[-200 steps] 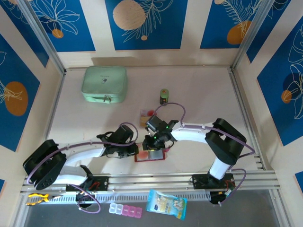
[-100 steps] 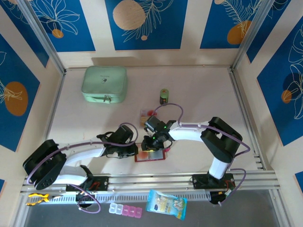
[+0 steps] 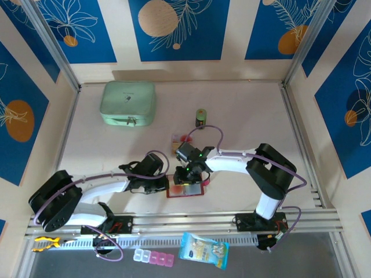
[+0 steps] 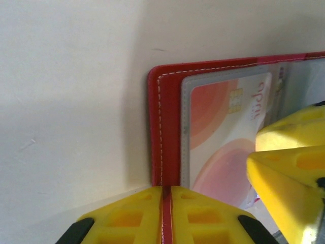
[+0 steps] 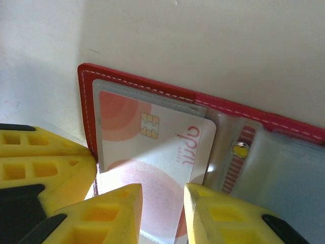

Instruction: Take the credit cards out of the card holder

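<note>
Card holder [image 3: 185, 190] open flat on pale table [image 3: 249, 116], toward its near edge, between the two grippers; white-and-orange credit card [image 5: 152, 147] tucked in its clear sleeve [image 4: 185, 127]. Left gripper [image 4: 166, 203] pinching the red cover's edge, jaws pressed tight on it. Right gripper [image 5: 161, 203] low over the card, jaws slightly spread, contact unclear. Mint-green case [image 3: 128, 103] well apart at far left

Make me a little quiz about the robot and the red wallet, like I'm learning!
1. True or false: the left gripper pinches the edge of the card holder.
2. The zip case at the back is: A mint green, B black, C purple.
3. Fill in: the credit card with the chip sits ____ a clear sleeve.
Key: 1 true; 2 A; 3 inside.
</note>
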Controlling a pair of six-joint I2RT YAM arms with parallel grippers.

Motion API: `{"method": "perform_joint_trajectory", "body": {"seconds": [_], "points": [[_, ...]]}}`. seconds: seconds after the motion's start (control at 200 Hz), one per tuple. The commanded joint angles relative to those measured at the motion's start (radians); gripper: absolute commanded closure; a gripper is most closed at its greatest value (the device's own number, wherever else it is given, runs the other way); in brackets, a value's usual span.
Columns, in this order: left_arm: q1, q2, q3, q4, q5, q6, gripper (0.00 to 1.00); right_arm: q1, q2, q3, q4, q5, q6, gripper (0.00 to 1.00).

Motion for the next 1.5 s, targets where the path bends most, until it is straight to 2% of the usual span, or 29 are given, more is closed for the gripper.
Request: {"method": "perform_joint_trajectory", "body": {"seconds": [0.0,1.005,1.29,1.495], "points": [[0.008,0.019,0.005,-0.013,-0.009,0.01,0.88,0.009,0.014,0.018,-0.062,0.032,-0.02,0.71],[0.01,0.054,0.018,-0.061,-0.008,0.013,0.89,0.015,-0.023,0.017,-0.118,0.09,-0.023,0.7],[0.009,-0.021,0.064,-0.081,-0.017,0.013,0.89,0.001,-0.081,-0.044,-0.019,0.031,0.003,0.7],[0.01,-0.006,0.077,-0.05,0.016,0.007,0.92,-0.02,-0.098,-0.093,0.043,-0.016,0.026,0.7]]}}
